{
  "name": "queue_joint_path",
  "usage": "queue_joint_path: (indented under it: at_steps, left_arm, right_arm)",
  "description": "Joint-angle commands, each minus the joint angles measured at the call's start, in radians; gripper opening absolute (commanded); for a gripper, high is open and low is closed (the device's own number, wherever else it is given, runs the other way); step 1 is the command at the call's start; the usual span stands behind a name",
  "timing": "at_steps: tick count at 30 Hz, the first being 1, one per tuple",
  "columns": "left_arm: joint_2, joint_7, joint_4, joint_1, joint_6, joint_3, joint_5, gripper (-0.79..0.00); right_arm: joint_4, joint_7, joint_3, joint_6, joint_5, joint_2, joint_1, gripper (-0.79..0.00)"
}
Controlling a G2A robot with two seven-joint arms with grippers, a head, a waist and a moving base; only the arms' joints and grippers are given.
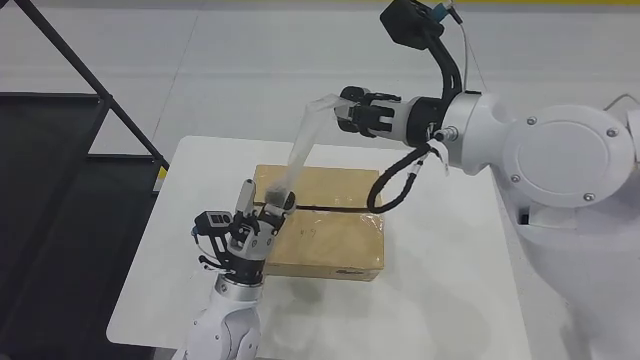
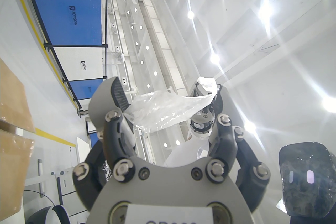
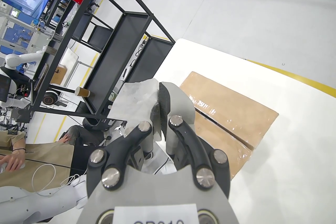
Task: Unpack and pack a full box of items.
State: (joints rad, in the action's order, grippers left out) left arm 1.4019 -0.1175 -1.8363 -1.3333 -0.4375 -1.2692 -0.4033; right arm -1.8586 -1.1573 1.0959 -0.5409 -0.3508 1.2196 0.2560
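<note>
Your right claw (image 1: 345, 110) pinches the top of a clear film strip (image 1: 300, 148), which trails down to the cardboard box (image 1: 330, 245) below it. Likely light, limp, tear-prone: take hold low, where your left claw (image 1: 265, 205) stands wide around it.

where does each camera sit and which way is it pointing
Top view: above the arms, facing down at the table and cardboard box; the left gripper and right gripper show.
Left wrist view: low beside the box, facing up at the ceiling; the open left gripper shows.
Right wrist view: raised, facing down at table and box; the right gripper shows, shut on the clear tape strip.
Shared: all three show the box and the tape strip.
</note>
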Motion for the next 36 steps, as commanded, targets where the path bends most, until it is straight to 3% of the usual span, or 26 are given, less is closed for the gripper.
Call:
queue_joint_path:
  at_steps: [1,18,30,32,34,36]
  left_arm:
    - [0.001,0.003,0.002,-0.002,-0.007,0.0,0.016,-0.111]
    - [0.007,0.008,0.009,0.003,-0.012,0.012,0.068,-0.209]
    - [0.012,0.006,0.021,0.023,-0.007,0.018,0.064,-0.57]
    - [0.013,0.008,0.022,0.024,-0.005,0.018,0.065,-0.717]
    - [0.013,0.011,0.019,0.024,-0.002,0.016,0.061,-0.785]
    - [0.014,0.015,0.015,0.023,0.003,0.011,0.049,-0.785]
  right_arm:
    - [0.002,0.001,-0.001,-0.003,0.004,-0.001,-0.002,-0.785]
    - [0.046,0.019,-0.01,0.012,0.044,-0.008,-0.028,-0.785]
    - [0.059,0.029,-0.024,0.02,0.059,-0.013,-0.042,-0.785]
    - [0.063,0.022,-0.027,0.031,0.063,-0.014,-0.044,-0.785]
    - [0.068,0.013,-0.031,0.049,0.058,-0.016,-0.049,-0.785]
    - [0.077,0.002,-0.032,0.064,0.044,-0.02,-0.054,-0.785]
